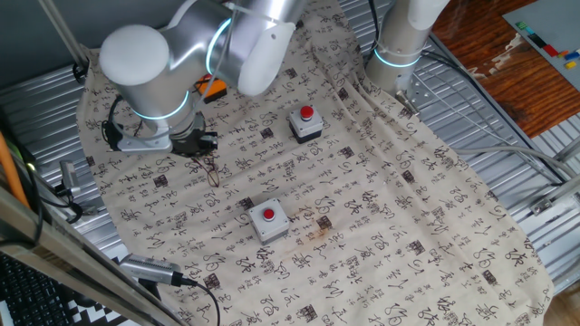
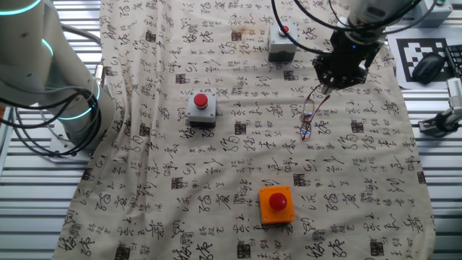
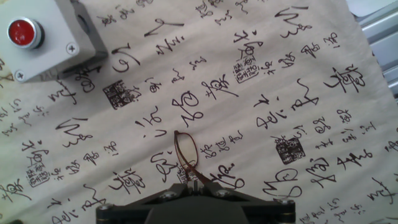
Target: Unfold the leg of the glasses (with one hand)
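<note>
The glasses (image 3: 185, 150) are thin and reddish-brown, hanging from my closed gripper toward the calligraphy cloth. One lens rim shows in the hand view, and a thin leg runs back from it into my gripper (image 3: 194, 181). The fingers are pressed together on that leg. In the other fixed view the glasses (image 2: 308, 117) stretch down from the gripper (image 2: 324, 89), with the far end touching the cloth. In one fixed view the gripper (image 1: 205, 154) stands at the cloth's left side, above the glasses (image 1: 212, 171).
Two grey boxes with red buttons (image 1: 306, 123) (image 1: 268, 220) stand on the cloth, and an orange button box (image 2: 276, 204) sits further off. One grey box (image 3: 46, 37) is at the hand view's top left. A second arm's base (image 1: 396, 50) rises at the back. Slatted metal borders the cloth.
</note>
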